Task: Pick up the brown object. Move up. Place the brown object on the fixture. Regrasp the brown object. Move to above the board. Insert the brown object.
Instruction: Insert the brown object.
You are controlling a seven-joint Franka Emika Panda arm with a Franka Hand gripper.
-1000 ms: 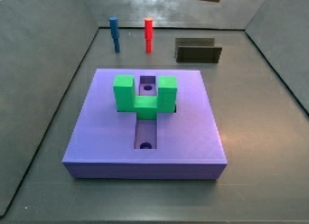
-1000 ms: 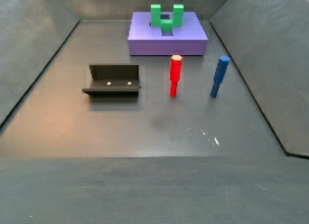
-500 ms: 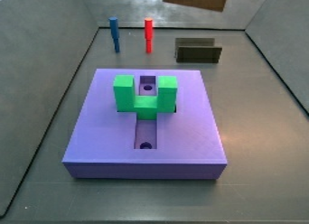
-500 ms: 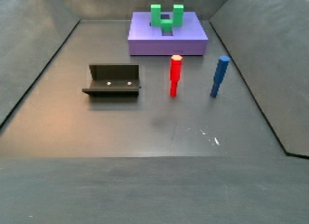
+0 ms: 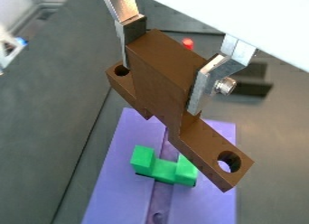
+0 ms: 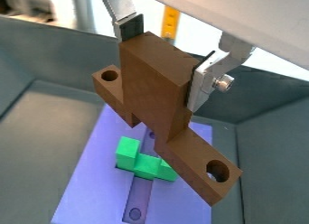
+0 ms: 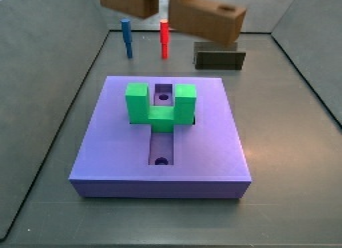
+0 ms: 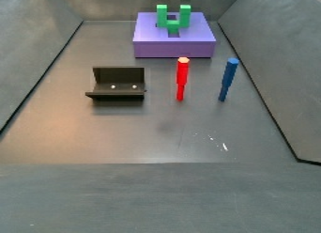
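The silver fingers (image 5: 211, 76) of the gripper (image 5: 169, 54) are clamping the brown object (image 5: 169, 92) between them, one plate on each side, in both wrist views (image 6: 163, 97). It is hanging high above the board (image 6: 103, 178), with the green U-shaped block (image 6: 141, 161) sitting below on the slot. In a side view the brown object (image 7: 201, 14) is showing at the upper edge. The fixture (image 8: 116, 85), red peg (image 8: 182, 79) and blue peg (image 8: 230, 79) are standing on the dark grey floor (image 8: 163, 133), walled by grey panels.
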